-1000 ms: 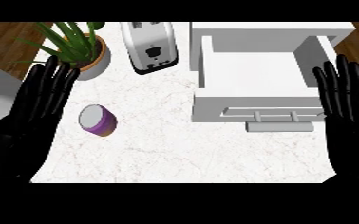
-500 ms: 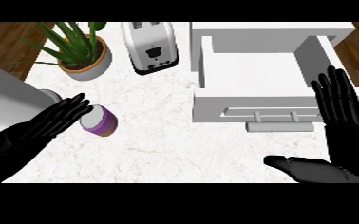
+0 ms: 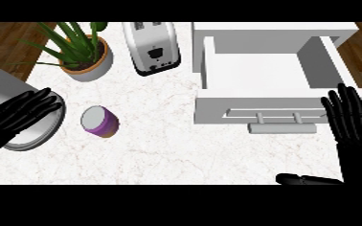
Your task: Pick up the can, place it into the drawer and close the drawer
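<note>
We see the purple can (image 3: 99, 121) standing near the worktop's (image 3: 176, 153) left edge, untouched. Our left hand (image 3: 28, 111) hovers just beside it, fingers relaxed. The right hand (image 3: 348, 117) rests released by the open drawer (image 3: 258, 74) at the right edge.

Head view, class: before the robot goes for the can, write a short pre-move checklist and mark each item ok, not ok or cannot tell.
1. Drawer open, with visible room for the can: ok.
2. Can free on the counter, touching nothing: ok.
3. Left hand open and beside the can, to its left: ok.
4. Left hand already round the can: not ok, a gap separates them.
5. Right hand open at the drawer's right front corner, outside the drawer: ok.
6. Potted plant and toaster stand behind the can, off the line to the drawer: ok.
</note>
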Controlling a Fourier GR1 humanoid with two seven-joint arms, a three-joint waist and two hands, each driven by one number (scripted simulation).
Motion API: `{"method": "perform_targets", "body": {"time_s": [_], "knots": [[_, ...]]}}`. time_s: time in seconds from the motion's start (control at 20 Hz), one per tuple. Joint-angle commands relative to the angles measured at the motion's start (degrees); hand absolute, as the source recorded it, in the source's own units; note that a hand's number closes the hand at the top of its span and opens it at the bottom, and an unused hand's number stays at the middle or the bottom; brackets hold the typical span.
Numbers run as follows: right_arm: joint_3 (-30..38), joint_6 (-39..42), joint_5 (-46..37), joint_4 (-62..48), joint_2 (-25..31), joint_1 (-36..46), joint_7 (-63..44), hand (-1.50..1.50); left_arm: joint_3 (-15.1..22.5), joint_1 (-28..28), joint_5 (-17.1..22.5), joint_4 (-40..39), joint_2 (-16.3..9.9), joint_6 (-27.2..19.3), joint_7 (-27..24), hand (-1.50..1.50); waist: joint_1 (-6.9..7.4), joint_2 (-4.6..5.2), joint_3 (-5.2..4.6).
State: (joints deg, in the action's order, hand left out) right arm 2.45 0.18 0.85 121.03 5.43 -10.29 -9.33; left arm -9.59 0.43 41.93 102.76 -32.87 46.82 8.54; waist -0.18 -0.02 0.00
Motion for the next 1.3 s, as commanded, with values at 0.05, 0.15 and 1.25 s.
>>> {"method": "perform_targets", "body": {"time_s": [0.05, 0.15, 1.25], "knots": [[2.6, 1.0, 0.9, -1.0, 0.4, 1.0, 0.6, -1.5, -3.5, 0.7, 1.2, -2.1, 0.5, 2.5, 1.9, -1.5, 0.18, -0.01, 0.0], [5.5, 3.6, 3.9, -2.1, 1.6, -1.5, 3.3, -1.5, -1.0, -4.5, -0.4, -6.3, 1.1, 0.6, 4.1, -1.5, -0.15, 0.03, 0.01], [5.7, 8.3, 1.1, -1.9, -2.7, -7.5, 8.3, -1.5, -1.9, -9.1, -31.3, -23.4, 14.9, 6.2, -13.9, -1.5, -0.12, 0.02, -0.02]]}}
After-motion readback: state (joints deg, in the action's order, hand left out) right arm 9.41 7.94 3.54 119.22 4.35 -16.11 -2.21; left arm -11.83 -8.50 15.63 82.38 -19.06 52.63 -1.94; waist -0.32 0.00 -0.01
